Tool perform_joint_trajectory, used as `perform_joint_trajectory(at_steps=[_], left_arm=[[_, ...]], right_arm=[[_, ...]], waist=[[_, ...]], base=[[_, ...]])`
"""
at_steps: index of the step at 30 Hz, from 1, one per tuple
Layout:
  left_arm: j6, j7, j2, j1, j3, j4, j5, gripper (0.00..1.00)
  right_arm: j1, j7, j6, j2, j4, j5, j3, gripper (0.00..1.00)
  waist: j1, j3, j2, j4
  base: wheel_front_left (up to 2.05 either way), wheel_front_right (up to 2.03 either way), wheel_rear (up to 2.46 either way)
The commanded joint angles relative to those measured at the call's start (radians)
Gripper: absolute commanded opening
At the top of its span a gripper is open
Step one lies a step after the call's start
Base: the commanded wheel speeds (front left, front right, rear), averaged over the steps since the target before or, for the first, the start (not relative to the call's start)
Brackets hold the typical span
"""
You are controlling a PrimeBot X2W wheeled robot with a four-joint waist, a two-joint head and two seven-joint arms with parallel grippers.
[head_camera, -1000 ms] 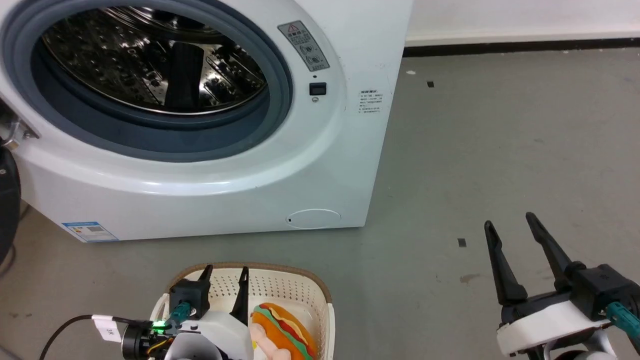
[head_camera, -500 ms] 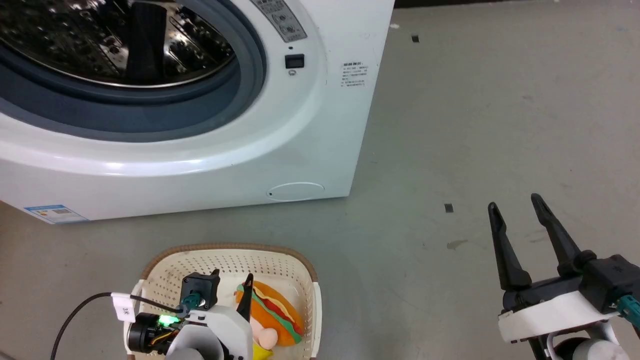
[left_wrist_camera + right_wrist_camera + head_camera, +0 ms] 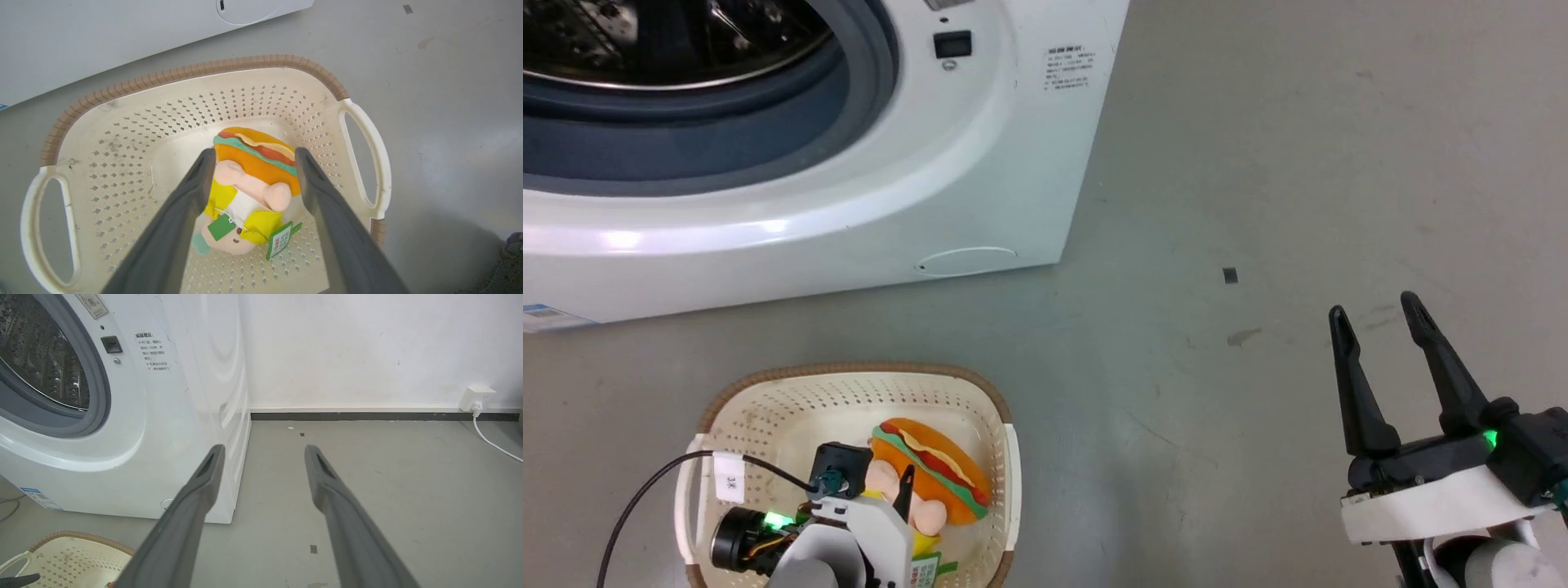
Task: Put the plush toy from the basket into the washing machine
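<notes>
Hamburger-shaped orange plush toy (image 3: 255, 163) lies inside the cream perforated plastic basket (image 3: 196, 71), left end effector (image 3: 254, 153) open astride it, right end effector (image 3: 1372, 309) open and empty; grasp and transfer to the white front-loading washing machine (image 3: 849, 204) not yet done.

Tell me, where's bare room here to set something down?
Free: the floor strip between washer and basket; the wide stretch from basket to right pincer; floor right of the washer up to the wall. Crowded: inside the basket, where the open left pincer straddles the toy.
</notes>
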Motion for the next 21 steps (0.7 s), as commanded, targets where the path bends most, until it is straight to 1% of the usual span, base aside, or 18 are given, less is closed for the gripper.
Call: perform_joint_trajectory(at_steps=[1,10,21], left_arm=[[-0.005,-0.002,0.013,-0.032,-0.008,0.032,-0.009,1.00],[-0.009,0.015,0.069,-0.099,-0.038,0.138,-0.023,1.00],[-0.008,0.030,0.116,-0.208,-0.093,0.255,-0.028,1.00]], right_arm=[[-0.021,-0.012,0.000,0.000,-0.009,0.009,0.001,1.00],[-0.048,-0.031,-0.001,0.000,-0.019,0.047,0.000,1.00],[-0.085,-0.053,-0.001,0.000,-0.040,0.095,-0.014,1.00]], waist=[[-0.0001,0.029,0.0000,-0.017],[-0.0001,0.123,0.0000,-0.072],[-0.0001,0.260,0.0000,-0.119]], base=[[0.00,0.00,0.00],[0.00,0.00,0.00],[0.00,0.00,0.00]])
